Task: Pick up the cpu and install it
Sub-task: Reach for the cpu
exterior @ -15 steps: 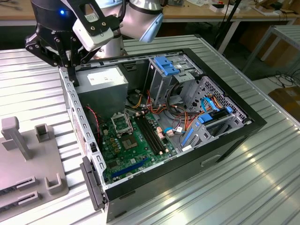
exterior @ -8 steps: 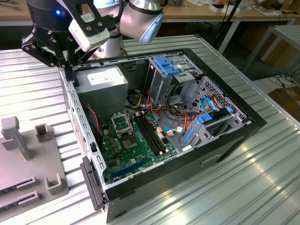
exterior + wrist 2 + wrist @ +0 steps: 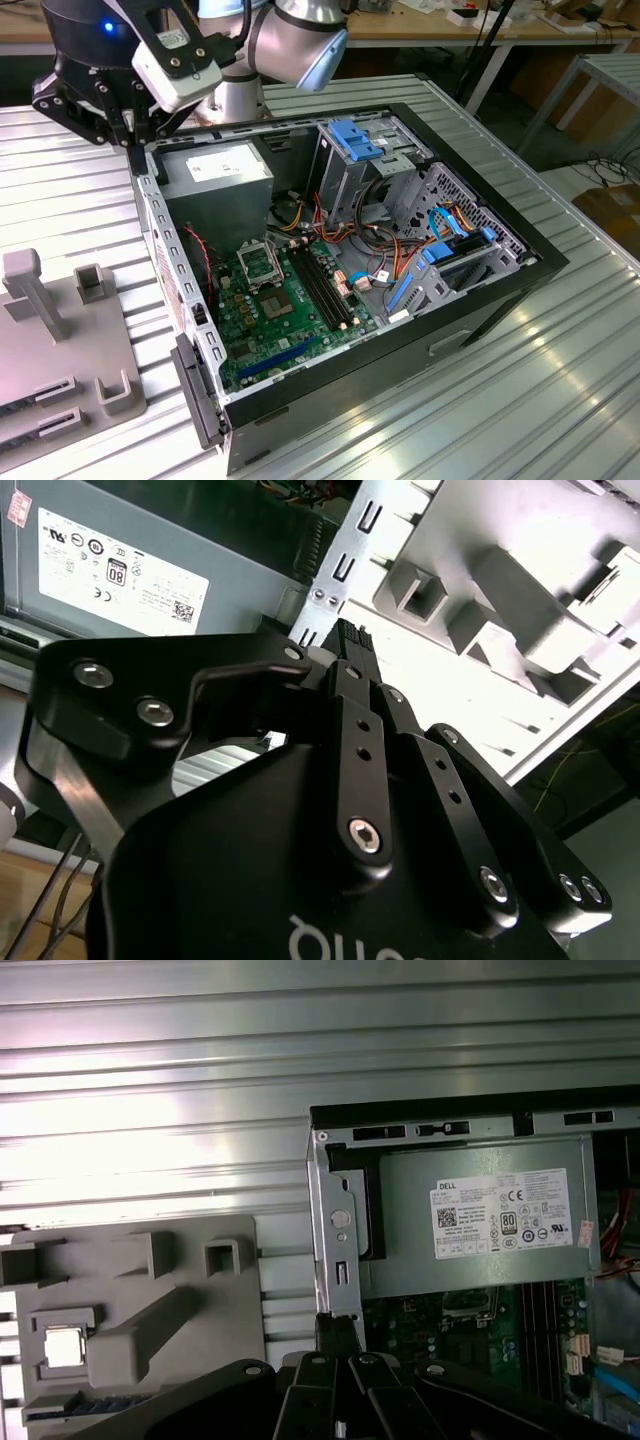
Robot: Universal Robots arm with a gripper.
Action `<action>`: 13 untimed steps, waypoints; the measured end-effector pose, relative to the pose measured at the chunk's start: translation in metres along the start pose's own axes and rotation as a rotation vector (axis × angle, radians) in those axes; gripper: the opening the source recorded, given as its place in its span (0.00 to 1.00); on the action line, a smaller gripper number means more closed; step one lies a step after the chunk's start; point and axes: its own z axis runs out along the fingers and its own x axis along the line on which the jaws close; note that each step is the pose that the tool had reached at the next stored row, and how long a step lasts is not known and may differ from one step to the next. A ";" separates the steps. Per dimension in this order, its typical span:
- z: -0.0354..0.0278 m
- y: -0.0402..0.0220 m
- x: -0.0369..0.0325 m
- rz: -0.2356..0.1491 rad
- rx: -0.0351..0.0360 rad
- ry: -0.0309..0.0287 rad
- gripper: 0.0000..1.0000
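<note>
The cpu (image 3: 63,1347), a small silver square, lies in a pocket of the grey fixture block (image 3: 140,1300) on the table beside the computer case. My gripper (image 3: 337,1332) hangs above the case's side wall, near the corner by the power supply, well off from the cpu. Its fingers (image 3: 350,642) are pressed together and hold nothing. In the exterior view the gripper (image 3: 133,140) is at the case's rear corner on the exterior view's left. The black cpu socket (image 3: 258,262) sits on the green motherboard inside the open case.
The open black case (image 3: 500,290) holds a grey power supply (image 3: 215,168) with a white label, blue drive brackets (image 3: 355,140), cables and memory slots (image 3: 325,290). The fixture block (image 3: 60,330) has upright posts. The table (image 3: 560,400) is ribbed metal.
</note>
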 end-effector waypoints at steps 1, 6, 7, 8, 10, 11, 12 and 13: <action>0.0000 -0.0003 0.0018 0.000 0.0000 0.0000 0.11; -0.0001 -0.0027 0.0135 0.000 0.0000 0.0000 0.11; -0.0001 -0.0032 0.0154 0.000 -0.0001 0.0000 0.11; -0.0002 -0.0036 0.0172 0.000 0.0000 0.0000 0.11; -0.0001 -0.0045 0.0206 0.000 0.0000 0.0000 0.11; -0.0001 -0.0050 0.0221 0.000 -0.0001 0.0000 0.11; -0.0001 -0.0053 0.0233 0.000 0.0000 0.0002 0.11; 0.0000 -0.0057 0.0247 0.000 0.0000 0.0002 0.11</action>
